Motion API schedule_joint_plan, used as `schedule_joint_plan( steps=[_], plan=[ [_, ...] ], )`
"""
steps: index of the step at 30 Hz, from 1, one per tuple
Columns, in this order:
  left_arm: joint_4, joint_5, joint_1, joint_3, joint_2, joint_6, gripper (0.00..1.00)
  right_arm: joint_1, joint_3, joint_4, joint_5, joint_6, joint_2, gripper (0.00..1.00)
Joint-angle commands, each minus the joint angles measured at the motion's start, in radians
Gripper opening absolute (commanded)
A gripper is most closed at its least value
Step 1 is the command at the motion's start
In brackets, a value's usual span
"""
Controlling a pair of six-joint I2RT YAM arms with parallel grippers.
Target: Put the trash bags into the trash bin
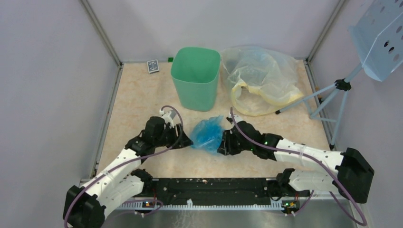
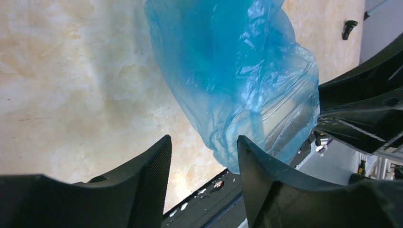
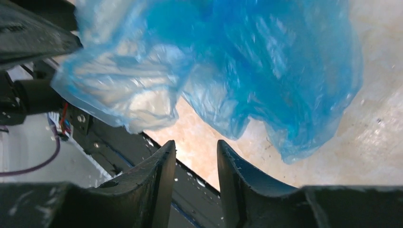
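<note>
The blue bag (image 1: 207, 133) is crumpled in the air above the worktop, just short of the green bin (image 1: 195, 92). The left tool (image 2: 203, 142) and right tool (image 3: 196, 145) are flanking it, both partly open and seemingly gripping nothing. The robot is lining up the grip; the next move is calling for a firm pinch.

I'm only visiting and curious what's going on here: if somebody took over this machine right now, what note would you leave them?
Left gripper: fingers open, holding nothing.
Right gripper: fingers open, holding nothing.
Blue trash bag: crumpled in the air above the table, between the two grippers, on the arms' side of the green bin.
Done: nothing yet; no bag shows inside the bin.
Left: grasp the bag, lift it and drop it into the bin.
</note>
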Motion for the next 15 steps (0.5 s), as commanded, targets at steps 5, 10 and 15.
schedule_joint_plan(
  steps=[5, 10, 15],
  plan=[
    [-0.153, -0.157, -0.002, 0.267, 0.021, 0.147, 0.73, 0.014, 0.150, 0.015, 0.275, -0.046, -0.072, 0.50],
    [-0.189, -0.157, -0.003, 0.456, 0.160, 0.242, 0.85, -0.007, 0.240, -0.002, 0.267, -0.081, -0.002, 0.63],
    [-0.109, -0.138, -0.078, 0.473, 0.302, 0.238, 0.82, -0.007, 0.236, 0.080, 0.116, -0.039, 0.121, 0.57]
  ],
)
